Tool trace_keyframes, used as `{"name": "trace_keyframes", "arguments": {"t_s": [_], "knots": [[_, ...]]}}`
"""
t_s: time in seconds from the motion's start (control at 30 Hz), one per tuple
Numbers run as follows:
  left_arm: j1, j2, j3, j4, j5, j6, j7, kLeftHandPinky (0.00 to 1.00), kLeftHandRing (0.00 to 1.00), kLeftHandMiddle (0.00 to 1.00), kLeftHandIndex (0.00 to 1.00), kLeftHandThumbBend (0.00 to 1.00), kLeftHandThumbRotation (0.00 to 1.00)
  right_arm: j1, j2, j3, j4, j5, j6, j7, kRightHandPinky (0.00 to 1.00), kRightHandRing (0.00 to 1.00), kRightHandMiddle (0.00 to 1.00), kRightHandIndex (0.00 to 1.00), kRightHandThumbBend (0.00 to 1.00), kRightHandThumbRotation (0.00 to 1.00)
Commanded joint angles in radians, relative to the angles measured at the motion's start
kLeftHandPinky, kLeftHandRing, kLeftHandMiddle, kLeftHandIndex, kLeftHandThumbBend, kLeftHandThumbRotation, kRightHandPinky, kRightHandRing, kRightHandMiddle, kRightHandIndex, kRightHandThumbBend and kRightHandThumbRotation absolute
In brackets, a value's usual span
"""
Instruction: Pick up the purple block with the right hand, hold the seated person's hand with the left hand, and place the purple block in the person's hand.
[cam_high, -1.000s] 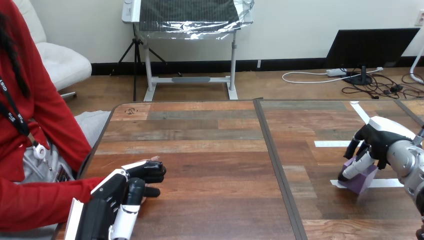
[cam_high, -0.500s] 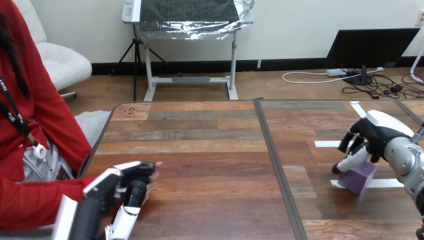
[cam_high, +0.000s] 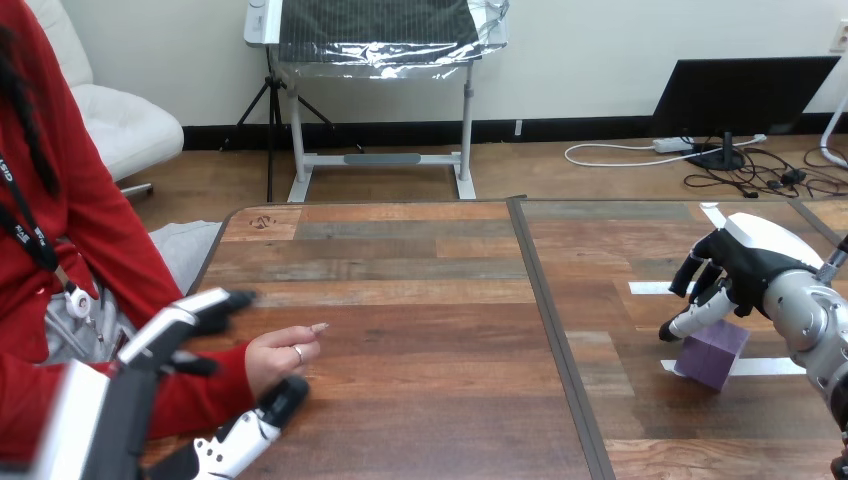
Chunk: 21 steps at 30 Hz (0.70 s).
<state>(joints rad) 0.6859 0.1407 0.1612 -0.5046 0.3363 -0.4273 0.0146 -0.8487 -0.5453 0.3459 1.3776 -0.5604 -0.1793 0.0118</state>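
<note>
The purple block (cam_high: 712, 353) sits on the right half of the table, on a strip of white tape. My right hand (cam_high: 748, 268) reaches down just behind it, fingers relaxed and pointing down-left, clear of the block. At the left, the person's hand (cam_high: 281, 356) rests loosely curled on the table, coming out of a red sleeve. My left hand (cam_high: 170, 335) is open around it: its fingers (cam_high: 218, 303) stretch out above the person's wrist and its thumb (cam_high: 272, 408) lies on the near side. None of them curl round the person's hand.
Several white tape strips (cam_high: 655, 288) mark the right tabletop. A dark seam (cam_high: 548, 310) runs between the two tabletops. The person sits against the table's left edge (cam_high: 203, 268). Bare wood lies between the two hands.
My left hand was over the person's hand; it has turned and spread slightly, uncovering that hand. My right hand has shifted a little beside the purple block, which stays on the table.
</note>
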Motion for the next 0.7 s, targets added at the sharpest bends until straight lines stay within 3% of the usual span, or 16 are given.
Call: {"name": "trace_keyframes", "arguments": {"t_s": [0.0,0.3,0.67], "knots": [[-0.042,0.012,0.054,-0.103,0.055,0.022,0.015,0.65,0.79,0.81,0.77,1.0,0.4,-0.054,0.026,-0.008,-0.043,0.009,-0.023,-0.021,0.45,0.5,0.56,0.56,0.77,0.0],[-0.101,0.032,0.094,-0.112,0.131,0.05,0.019,0.6,0.76,0.79,0.75,1.0,0.25,-0.06,0.034,-0.024,-0.045,0.032,-0.034,-0.009,0.44,0.49,0.56,0.56,0.76,0.0],[-0.166,0.079,0.116,-0.115,0.22,0.097,-0.01,0.55,0.73,0.78,0.74,1.0,0.14,-0.068,0.037,-0.028,-0.045,0.043,-0.045,0.009,0.46,0.51,0.56,0.56,0.76,0.0]]}}
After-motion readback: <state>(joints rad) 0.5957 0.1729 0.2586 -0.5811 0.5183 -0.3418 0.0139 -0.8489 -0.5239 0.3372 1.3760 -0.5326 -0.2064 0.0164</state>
